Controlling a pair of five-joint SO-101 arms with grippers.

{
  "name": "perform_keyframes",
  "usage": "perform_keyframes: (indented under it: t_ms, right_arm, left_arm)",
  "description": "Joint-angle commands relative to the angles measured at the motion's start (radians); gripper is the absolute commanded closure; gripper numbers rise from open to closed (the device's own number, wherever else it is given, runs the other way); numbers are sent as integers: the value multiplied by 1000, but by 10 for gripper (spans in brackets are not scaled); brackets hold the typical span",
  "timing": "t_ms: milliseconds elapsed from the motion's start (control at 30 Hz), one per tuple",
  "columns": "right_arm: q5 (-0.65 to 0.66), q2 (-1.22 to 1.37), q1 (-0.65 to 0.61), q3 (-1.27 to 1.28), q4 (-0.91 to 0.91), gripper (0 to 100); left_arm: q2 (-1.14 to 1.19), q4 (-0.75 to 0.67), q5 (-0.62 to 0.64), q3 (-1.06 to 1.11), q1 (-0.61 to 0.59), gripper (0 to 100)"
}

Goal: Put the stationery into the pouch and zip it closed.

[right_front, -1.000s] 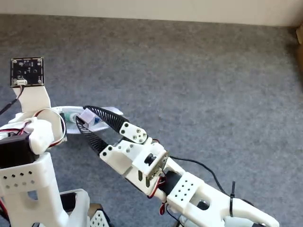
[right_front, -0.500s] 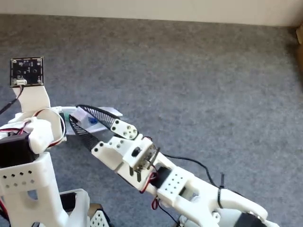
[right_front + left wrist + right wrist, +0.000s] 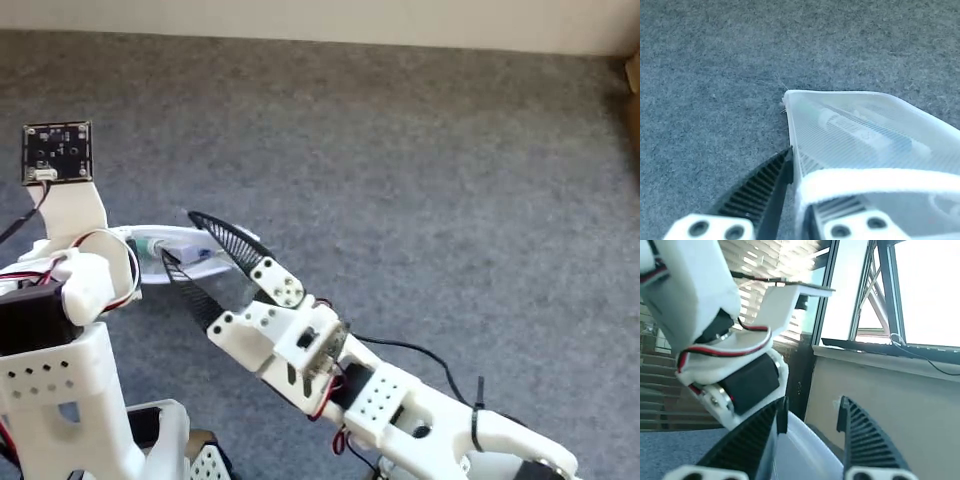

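Pouch (image 3: 820, 150): translucent mesh, held up above the left side of the grey counter (image 3: 715, 75), near the left arm's base. A pen-like stick (image 3: 860, 134) shows through the wall, so at least one piece of stationery is already inside. I cannot tell whether any piece is left outside. The white zip band (image 3: 875, 179) runs along the pouch's edge. I cannot pick out the slider or its pull.

Left end effector (image 3: 797, 185): narrow, with the pouch's left end pinched between the ribbed black finger and the other jaw. I judge this a hold that serves as an anchor.

Right end effector (image 3: 812, 402): fingers part open, holding nothing. It sits astride the right part of the pouch, with pouch material between the fingers but not clamped.

Step in hand (judgement): loading looks about done, and zipping is next.

Notes on doing it well:
- Keep the left pinch firm. The pouch is limp and would drag with any pull that is not countered.
- Find the slider first, then narrow the right fingers on the pull alone. Catching mesh with it would jam the zip.
- Draw straight along the band, so the band stays taut between the two holds.
- Check that the stick lies below the zip line. An end poking up would stop the slider.
- Risk: the mesh wall folds into the zip's path if the mouth gapes.
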Motion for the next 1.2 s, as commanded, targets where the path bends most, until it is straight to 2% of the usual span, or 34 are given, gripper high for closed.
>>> perform_keyframes:
  t_ms: [0, 300, 567, 767, 833, 1000, 1167]
  right_arm:
    - [15, -120, 8, 4, 45, 850]
    - [15, -415, 28, -31, 585, 850]
    - [9, -757, 223, -27, 1058, 850]
    - [9, -1059, 415, 79, 1399, 850]
    - [9, -1135, 476, 127, 1466, 850]
    - [-11, -1106, 607, 197, 1508, 850]
    - [-203, -1122, 708, 222, 1581, 850]
  left_arm:
    - [-25, -29, 6, -10, 13, 992]
    - [-35, -21, 5, -19, 15, 992]
    - [-42, -28, 8, -16, 21, 993]
    - [-255, -46, 6, 77, 104, 993]
    - [-355, -86, 6, 145, 139, 992]
    - [-541, -195, 6, 332, 166, 992]
    - [-680, -218, 5, 486, 166, 992]
